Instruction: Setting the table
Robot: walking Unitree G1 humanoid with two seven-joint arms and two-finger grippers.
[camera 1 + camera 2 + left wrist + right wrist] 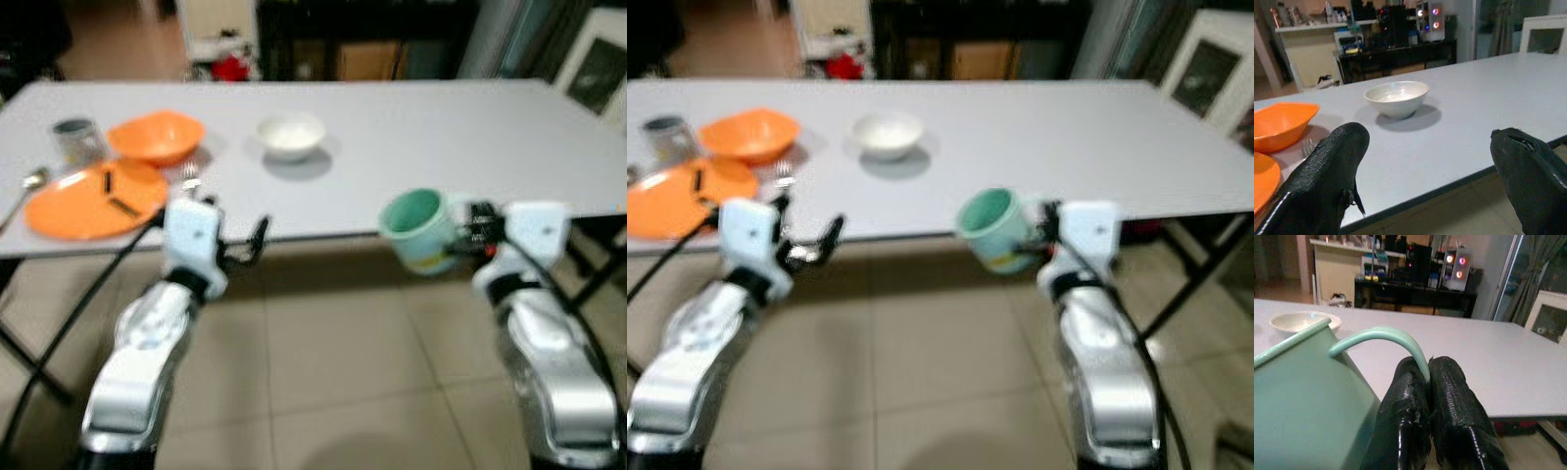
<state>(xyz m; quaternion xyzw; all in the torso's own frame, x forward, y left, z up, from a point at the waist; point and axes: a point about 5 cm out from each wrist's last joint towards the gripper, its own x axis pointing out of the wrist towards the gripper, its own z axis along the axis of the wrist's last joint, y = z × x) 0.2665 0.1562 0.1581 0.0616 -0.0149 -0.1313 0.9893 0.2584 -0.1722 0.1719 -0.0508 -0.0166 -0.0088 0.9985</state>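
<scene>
- At the near edge of the grey surface (392,157), toward five o'clock: right hand (468,238) clamped on the handle of a mint-green mug (419,230), fingers (1449,401) pressed together around the thin loop.
- Mug tipped sideways, mouth toward the left, hanging just off the edge and not yet over the top.
- Toward seven o'clock, just short of the edge: left hand (250,245), fingers (1327,176) spread well apart, nothing between them.
- Toward ten o'clock on the surface: orange plate (93,201) with dark items lying on it, too blurred to name; orange bowl (157,137) just beyond; a fork (189,176) to the right of bowl and plate; a metal cup (76,139) and a spoon (29,183) at the far left.
- Toward twelve o'clock: white bowl (291,134), apart from the orange group.
- Step in hand, by judgement: carrying the mug in to be placed.
- Next move calls for moving in over the edge, turning the mug upright, then setting it down on bare grey near the place setting before letting go.
- Risk: a thin handle grip may let the mug swing.
</scene>
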